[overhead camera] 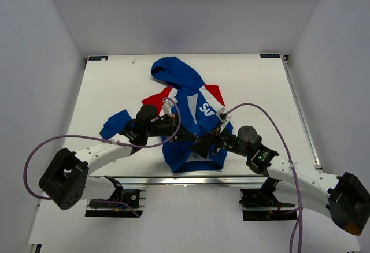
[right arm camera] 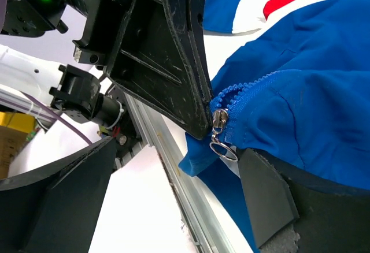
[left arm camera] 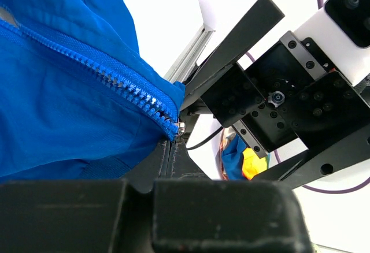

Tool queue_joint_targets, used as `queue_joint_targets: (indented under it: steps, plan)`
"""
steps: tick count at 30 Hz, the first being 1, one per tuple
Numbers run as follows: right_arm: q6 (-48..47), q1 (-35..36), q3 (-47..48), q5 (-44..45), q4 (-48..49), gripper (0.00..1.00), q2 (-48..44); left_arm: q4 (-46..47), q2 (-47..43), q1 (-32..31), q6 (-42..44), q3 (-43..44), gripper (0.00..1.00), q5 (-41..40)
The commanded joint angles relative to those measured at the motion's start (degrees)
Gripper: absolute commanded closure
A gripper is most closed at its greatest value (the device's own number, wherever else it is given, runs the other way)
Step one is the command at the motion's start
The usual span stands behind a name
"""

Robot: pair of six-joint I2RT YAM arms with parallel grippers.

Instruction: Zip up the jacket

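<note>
The blue jacket [overhead camera: 184, 88] with red and white panels lies mid-table, hood at the back. My left gripper [overhead camera: 175, 127] reaches in from the left. In the left wrist view its jaws [left arm camera: 171, 144] are shut on the jacket's bottom zipper end [left arm camera: 177, 127], with open blue zipper teeth [left arm camera: 98, 71] running up-left. My right gripper [overhead camera: 204, 144] sits at the hem from the right. In the right wrist view it [right arm camera: 179, 149] is open. The silver slider [right arm camera: 219, 120] and its ring pull [right arm camera: 223, 149] hang between its fingers, close to the right finger [right arm camera: 263, 192], under the left gripper's black fingers [right arm camera: 167, 56].
An aluminium rail [overhead camera: 185, 179] runs along the table's near edge, just below the hem; it also shows in the right wrist view [right arm camera: 173, 178]. Purple cables [overhead camera: 254, 107] loop over both arms. White walls enclose the white table [overhead camera: 110, 85]. The jacket's left sleeve [overhead camera: 114, 123] lies beside my left arm.
</note>
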Motion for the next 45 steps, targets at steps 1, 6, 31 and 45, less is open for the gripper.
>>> queue_joint_targets:
  steps: [1,6,31,45]
  plan:
    - [1.88,-0.15,-0.85,-1.17,5.99,0.11,-0.34,1.45,-1.43,0.25,-0.21,0.42,1.00,0.85]
    - [1.70,-0.32,-0.85,-2.05,4.94,0.21,-1.05,1.45,-1.34,0.34,-0.29,0.42,1.00,0.50]
    - [-0.84,-0.23,3.02,3.31,-4.29,0.40,0.27,0.75,-3.63,0.25,2.52,-0.11,1.00,0.15]
    - [-0.41,-0.32,2.32,2.70,1.67,0.30,2.20,2.77,-3.98,0.25,2.52,-0.81,1.00,1.73]
